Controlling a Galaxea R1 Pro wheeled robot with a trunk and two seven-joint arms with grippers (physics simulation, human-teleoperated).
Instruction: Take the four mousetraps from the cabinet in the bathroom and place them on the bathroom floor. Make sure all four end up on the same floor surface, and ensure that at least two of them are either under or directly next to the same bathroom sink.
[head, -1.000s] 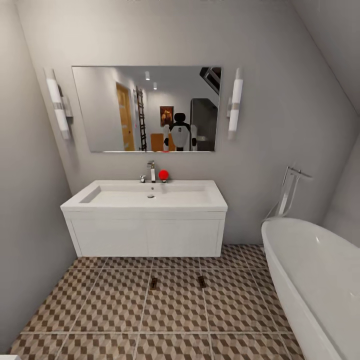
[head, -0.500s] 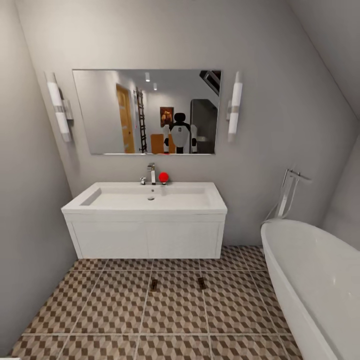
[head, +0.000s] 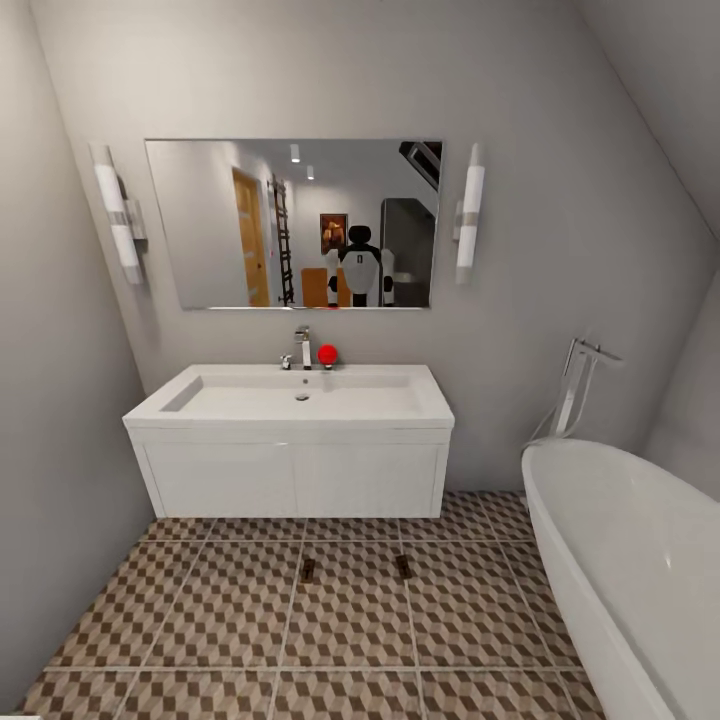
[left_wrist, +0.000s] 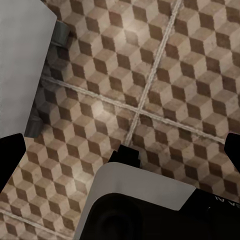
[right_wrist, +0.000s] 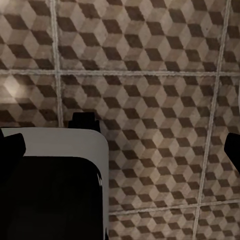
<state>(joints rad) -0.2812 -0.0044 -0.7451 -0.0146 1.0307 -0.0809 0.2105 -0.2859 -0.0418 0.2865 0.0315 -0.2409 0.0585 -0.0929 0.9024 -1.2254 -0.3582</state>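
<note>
While the head camera faces a bathroom wall, a white wall-hung sink unit (head: 290, 440) sits at the centre, with a chrome tap (head: 303, 346) and a small red ball-shaped object (head: 327, 352) at the back of the basin. Above it hangs a wide mirror (head: 294, 222) flanked by two tube lights; the mirror reflects the robot (white body, dark head) standing in front of an orange-brown cabinet. A white bathtub (head: 625, 560) curves along the right side, with a chrome tub filler behind it.

Two mousetraps lie on the bathroom floor (head: 200, 620), a tile pattern of brown and beige cubes, just in front of the sink unit: one mousetrap (head: 308, 570) to the left, the other mousetrap (head: 402, 566) to the right, set apart from each other and both flat on the tiles.

From the left wrist camera, the left gripper (left_wrist: 125, 150) hangs over bare patterned floor with its dark fingertips at opposite edges of the picture, spread wide and holding nothing. From the right wrist camera, the right gripper (right_wrist: 125, 145) is likewise spread wide over the tiles, empty.
</note>
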